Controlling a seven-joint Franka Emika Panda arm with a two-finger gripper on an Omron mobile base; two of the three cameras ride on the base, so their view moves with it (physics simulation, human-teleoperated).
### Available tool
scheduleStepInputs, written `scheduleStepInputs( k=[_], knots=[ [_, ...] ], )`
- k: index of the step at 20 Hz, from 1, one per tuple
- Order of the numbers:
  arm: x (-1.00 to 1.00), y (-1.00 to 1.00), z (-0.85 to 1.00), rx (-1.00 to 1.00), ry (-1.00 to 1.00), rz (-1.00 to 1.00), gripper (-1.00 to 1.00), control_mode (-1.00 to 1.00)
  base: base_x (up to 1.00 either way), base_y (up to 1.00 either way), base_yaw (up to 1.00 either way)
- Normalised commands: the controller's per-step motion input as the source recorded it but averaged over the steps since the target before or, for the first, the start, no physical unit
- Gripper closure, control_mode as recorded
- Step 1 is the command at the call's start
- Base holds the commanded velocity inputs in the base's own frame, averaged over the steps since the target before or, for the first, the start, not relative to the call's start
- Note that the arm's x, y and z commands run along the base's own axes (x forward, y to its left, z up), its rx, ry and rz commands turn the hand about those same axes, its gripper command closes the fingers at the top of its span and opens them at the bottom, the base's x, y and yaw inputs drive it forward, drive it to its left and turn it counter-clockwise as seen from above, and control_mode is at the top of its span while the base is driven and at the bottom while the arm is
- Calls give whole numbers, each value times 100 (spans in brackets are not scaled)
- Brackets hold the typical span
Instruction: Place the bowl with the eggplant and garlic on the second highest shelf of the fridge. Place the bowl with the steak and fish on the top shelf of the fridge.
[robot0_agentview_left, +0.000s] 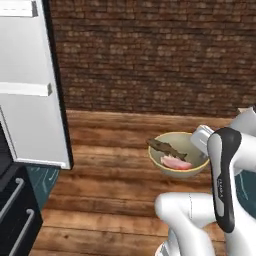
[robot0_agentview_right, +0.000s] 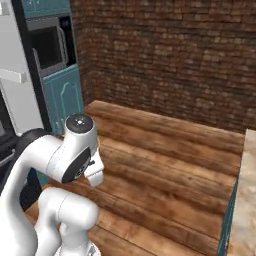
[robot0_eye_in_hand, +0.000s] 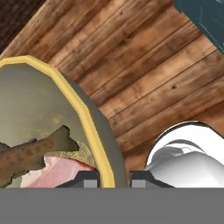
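In the hand view, you see the two dark finger tips of the gripper (robot0_eye_in_hand: 113, 178) set on either side of the yellow rim of the pale, olive-lined round bowl (robot0_eye_in_hand: 94, 131): one tip sits inside the rim, the other outside it, and the wall of the bowl stands between them. The jaws are closed on that rim.

Inside the bowl, the slim brownish-olive fish (robot0_eye_in_hand: 30, 153) lies across the flat pink-red slab of steak (robot0_eye_in_hand: 59, 171), its tail pointing toward the rim near the finger tips.

In the left base view, the bowl (robot0_agentview_left: 172, 150) is held above the brown wooden plank floor (robot0_agentview_left: 110, 150), with the hand of the white arm at its right edge. The fish (robot0_agentview_left: 165, 147) overhangs the left rim, and the steak (robot0_agentview_left: 176, 162) rests lower in the bowl.

To the left in that view, you see the pale grey inner face of the open fridge door (robot0_agentview_left: 30, 100) with white door bins, edged in black. It stands well apart from the bowl. Behind everything runs a dark red-brown brick wall (robot0_agentview_left: 150, 55).

In the right base view, teal cabinets (robot0_agentview_right: 62, 95) with a built-in dark oven stand at the left, beside the brick wall (robot0_agentview_right: 170, 55).
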Motion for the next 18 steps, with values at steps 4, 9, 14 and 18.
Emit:
scheduleStepInputs(
  k=[4,9,14,18],
  knots=[
    [0,0,0,0,0,0,100,100,36,-2,95],
    [0,0,0,0,0,0,100,100,8,-19,94],
    [0,0,0,0,0,0,100,100,24,-43,86],
    [0,0,0,0,0,0,100,100,90,-65,65]
  ],
)
